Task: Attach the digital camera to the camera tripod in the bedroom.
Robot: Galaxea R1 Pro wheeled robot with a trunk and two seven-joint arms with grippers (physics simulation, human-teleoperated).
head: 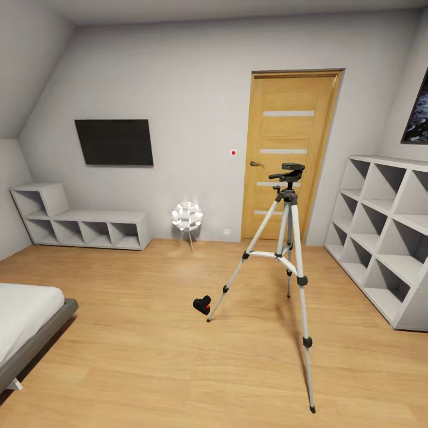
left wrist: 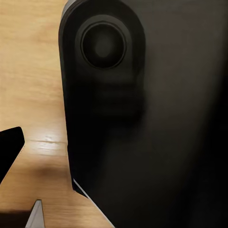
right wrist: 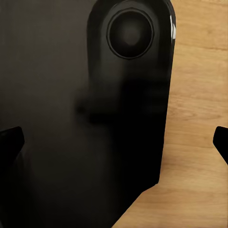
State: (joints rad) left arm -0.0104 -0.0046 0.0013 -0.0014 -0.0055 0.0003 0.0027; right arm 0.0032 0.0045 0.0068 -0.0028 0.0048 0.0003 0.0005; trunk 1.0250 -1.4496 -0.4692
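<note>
In the head view the camera tripod (head: 289, 197) stands upright on the light wood floor of the bedroom, its silver legs spread and its black pan head (head: 292, 168) on top with nothing on it. The digital camera (head: 203, 305), small and black with a red button, lies on the floor just left of the tripod's left foot. In the left wrist view one black fingertip (left wrist: 10, 147) of my left gripper (left wrist: 114, 147) sits at the picture's edge. My right gripper (right wrist: 114, 142) has its fingertips (right wrist: 9, 142) far apart. Both hang close to a dark part of my own body, holding nothing.
A wooden door (head: 291, 154) is behind the tripod. White cube shelves (head: 386, 238) line the right wall. A low shelf unit (head: 83, 226), a wall TV (head: 114, 142) and a globe lamp (head: 187, 217) stand at the back. The low grey bed (head: 24, 321) is at the left.
</note>
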